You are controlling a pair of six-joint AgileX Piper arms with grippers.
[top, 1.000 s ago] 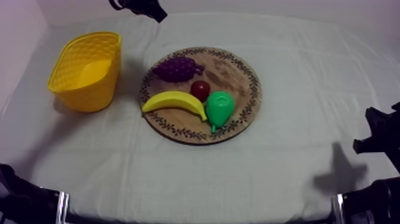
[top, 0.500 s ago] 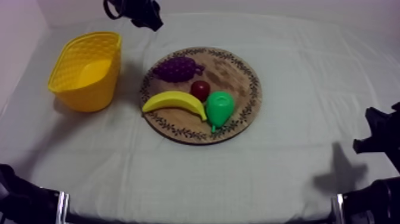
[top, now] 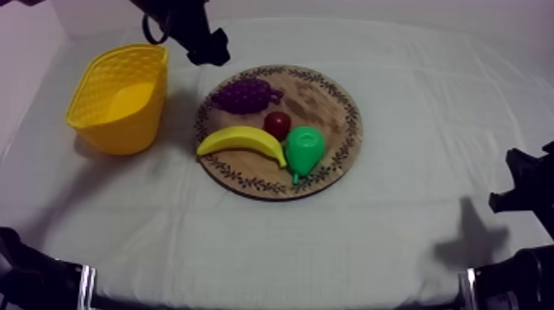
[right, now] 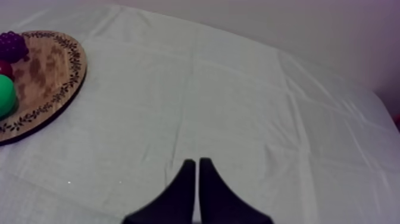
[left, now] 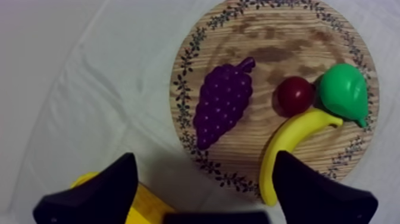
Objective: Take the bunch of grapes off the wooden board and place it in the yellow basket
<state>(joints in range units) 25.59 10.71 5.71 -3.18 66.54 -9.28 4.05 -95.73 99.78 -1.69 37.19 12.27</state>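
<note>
So, the bunch of grapes (left: 223, 104) is looking like an easy grab

It's lying flat on the wooden board (left: 280, 47), by the rim on the yellow basket (top: 115, 132) side, near the small red fruit (left: 296, 95); it's showing deep purple, knobbly, tapering, short stem; I'm guessing hollow plastic: light, stiff, a bit slippery, so pinching across the wide middle is looking safest; left gripper (left: 203, 156) is hovering near the board's edge, spread wide apart, nothing between; right gripper (right: 194, 162) is resting pressed together over bare table (right: 238, 89).

Left arm (top: 177, 21) and right arm (top: 528, 188) are matt black and angular; left gripper (left: 205, 190) has two broad black fingers (left: 95, 193) with blunt tips; right gripper (right: 194, 164) has slim black wedges.
</note>
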